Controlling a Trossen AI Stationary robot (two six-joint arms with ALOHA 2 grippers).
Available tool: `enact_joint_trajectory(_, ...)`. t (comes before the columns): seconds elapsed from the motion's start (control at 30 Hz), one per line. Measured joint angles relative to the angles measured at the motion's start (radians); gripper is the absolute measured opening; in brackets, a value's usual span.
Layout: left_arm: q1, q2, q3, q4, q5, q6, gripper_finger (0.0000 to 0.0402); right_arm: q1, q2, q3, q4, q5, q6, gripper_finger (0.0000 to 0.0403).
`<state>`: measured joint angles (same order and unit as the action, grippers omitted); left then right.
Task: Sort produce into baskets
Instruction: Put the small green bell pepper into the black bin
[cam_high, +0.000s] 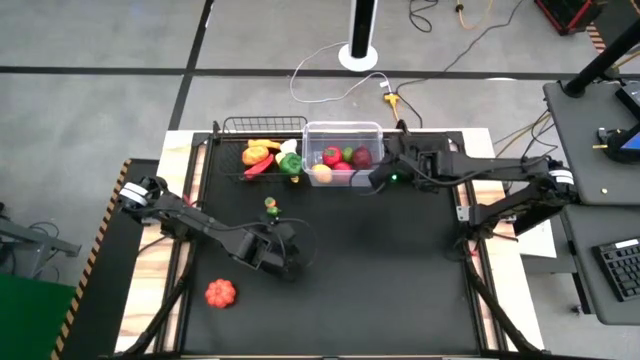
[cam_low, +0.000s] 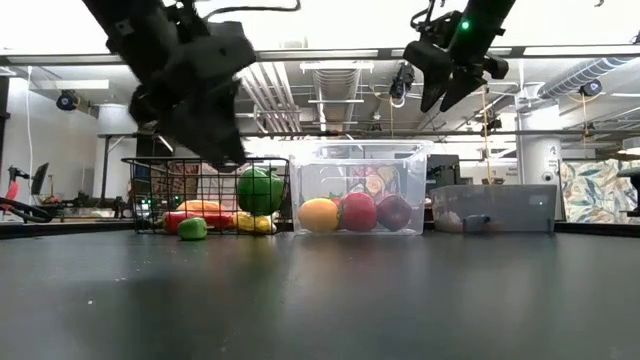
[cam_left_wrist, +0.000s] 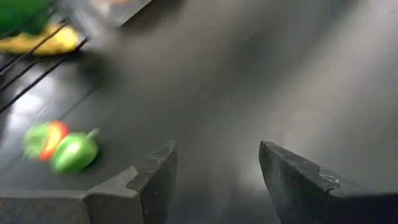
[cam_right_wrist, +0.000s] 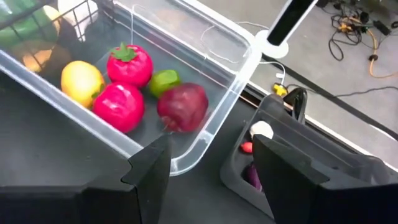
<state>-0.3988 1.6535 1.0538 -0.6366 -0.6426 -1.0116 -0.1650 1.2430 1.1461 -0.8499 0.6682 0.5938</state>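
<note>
Hiding from the low view, orange pumpkin (cam_high: 221, 292) on table; both jaws parted, holding nothing

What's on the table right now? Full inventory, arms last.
wire basket: one, black, far edge, left of the clear bin, holding yellow, orange, red and green produce
clear bin: one, far edge, middle, holding red, yellow and green fruit
dark tray: one, right of the bin, some produce inside
pumpkin: one, orange-red, near left
small green piece: one, loose, in front of the basket
left gripper: open, empty, mid-table
right gripper: open, empty, above the bin's right end
</note>
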Motion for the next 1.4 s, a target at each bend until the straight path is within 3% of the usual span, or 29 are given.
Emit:
enact_joint_trajectory(0.17, 0.0, 0.0, 0.0, -0.108, 0.002, -0.108, 0.021, 0.024, 0.0, -0.028, 0.03, 0.021, 0.009, 0.0217)
enact_joint_trajectory(0.6, 0.023, 0.0, 0.0, -0.118, 0.002, -0.145, 0.021, 0.024, 0.0, -0.067, 0.063, 0.022, 0.007, 0.0217)
enact_joint_trajectory(0.9, 0.078, 0.01, 0.0, -0.358, 0.036, -0.432, 0.021, 0.024, 0.0, -0.067, 0.069, 0.022, -0.002, 0.0217)
enact_joint_trajectory(1.4, 0.139, 0.064, -0.001, -0.341, 0.007, -0.424, 0.021, 0.024, 0.0, -0.067, 0.079, 0.014, -0.003, 0.0217)
